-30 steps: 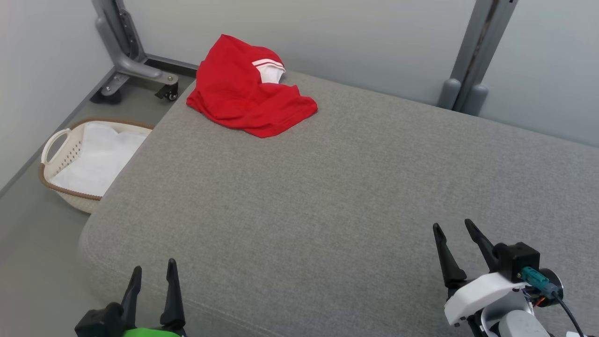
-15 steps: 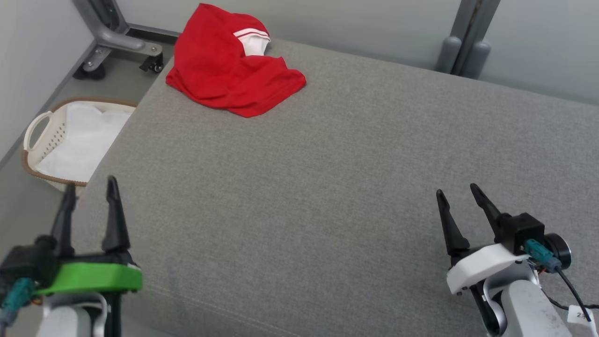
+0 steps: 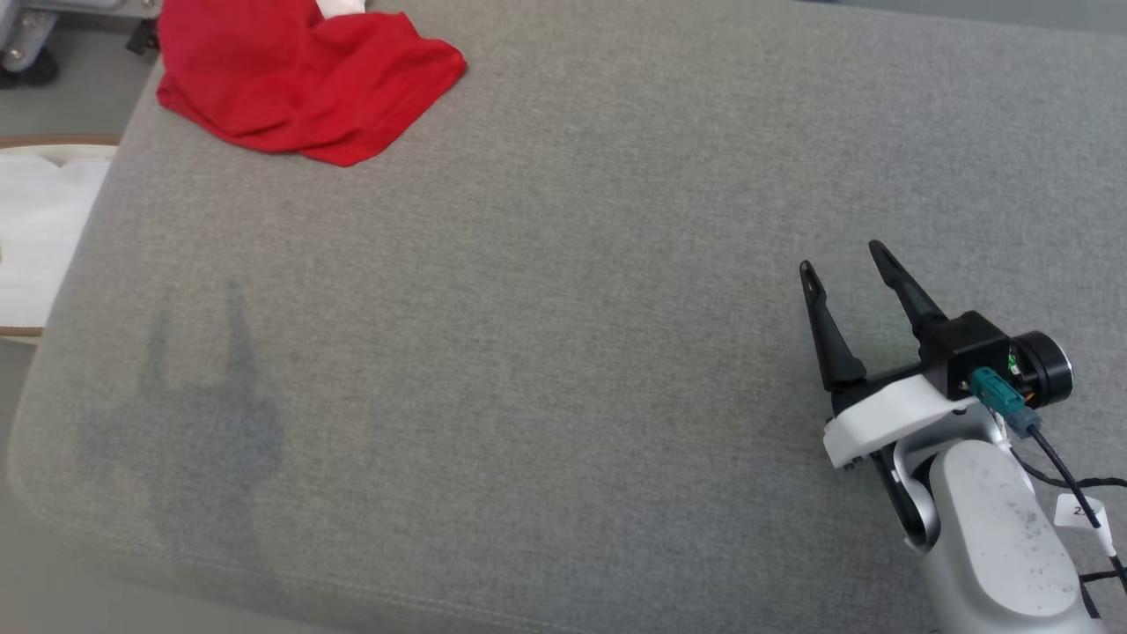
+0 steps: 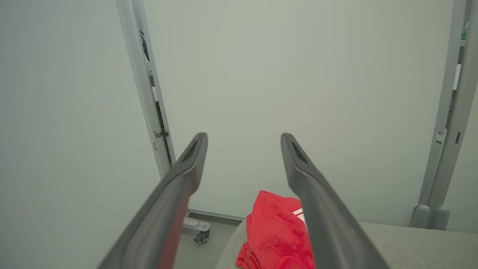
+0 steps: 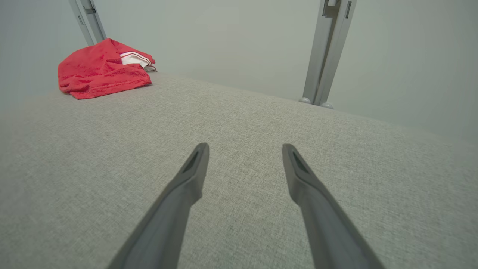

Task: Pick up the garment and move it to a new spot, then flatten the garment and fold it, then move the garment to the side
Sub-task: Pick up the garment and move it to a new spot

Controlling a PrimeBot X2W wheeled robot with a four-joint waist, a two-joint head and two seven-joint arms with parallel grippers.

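From the head view, the red garment lies crumpled on the far left corner of the grey cushion, one edge at the cushion's left side. The heap is wider than it is deep, stretching from that edge toward the cushion's middle. The right gripper hangs over the near right part of the cushion, jaws apart and empty, fingers pointing at the far side. The garment is well apart from it, diagonally across the cushion. Just off the cushion's left side stands a basket with white cloth in it, cut off by the frame.

In the left wrist view, the left gripper is spread wide with nothing between its fingers. It is raised above the cushion and aimed at the wall beyond. The garment sits low and ahead, partly behind one finger, so I'd say this arm is the nearer one and only has to dip forward.

The right wrist view looks low along the cushion. The garment is far off at the far left corner, so the right arm would have a long reach across.
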